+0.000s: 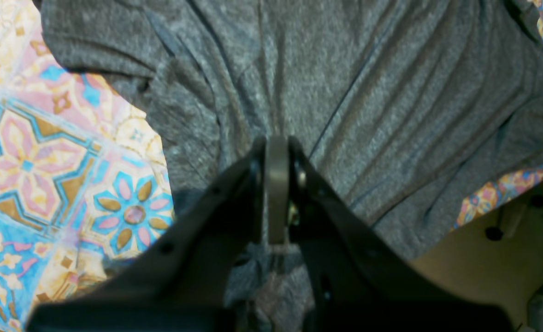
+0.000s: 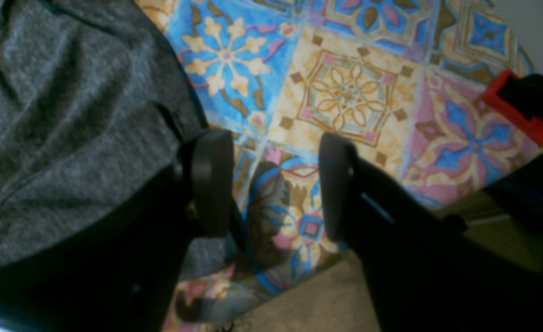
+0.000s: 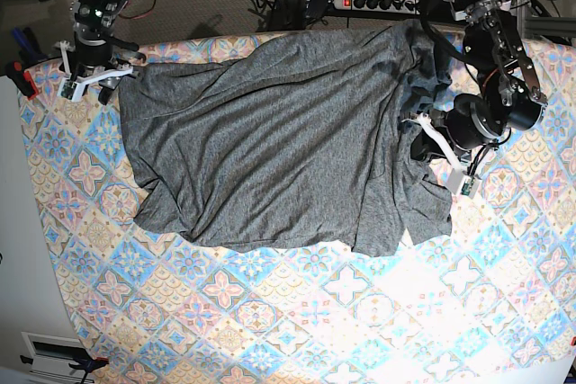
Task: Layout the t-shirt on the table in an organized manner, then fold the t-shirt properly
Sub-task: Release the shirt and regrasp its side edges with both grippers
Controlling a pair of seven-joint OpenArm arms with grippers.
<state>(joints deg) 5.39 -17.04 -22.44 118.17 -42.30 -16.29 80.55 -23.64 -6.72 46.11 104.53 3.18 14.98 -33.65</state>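
Observation:
The dark grey t-shirt [image 3: 270, 141] lies spread but wrinkled across the far half of the patterned table [image 3: 315, 312]. At its right side in the base view, my left gripper [image 3: 425, 139] is raised over the cloth. In the left wrist view the left gripper [image 1: 276, 144] has its jaws pressed together above the t-shirt [image 1: 391, 92], whose creases run in toward the tips. My right gripper [image 2: 275, 184] stands open at the shirt's far left corner, over bare table [image 2: 350, 92]. Its left finger [image 2: 211, 180] sits at the edge of the t-shirt [image 2: 59, 115], with nothing between the fingers.
A red clamp [image 2: 520, 106] grips the table edge beside my right gripper, and it also shows in the base view as a red clamp [image 3: 27, 78]. A power strip [image 3: 378, 2] and cables lie behind the table. Carpet shows past the far edge.

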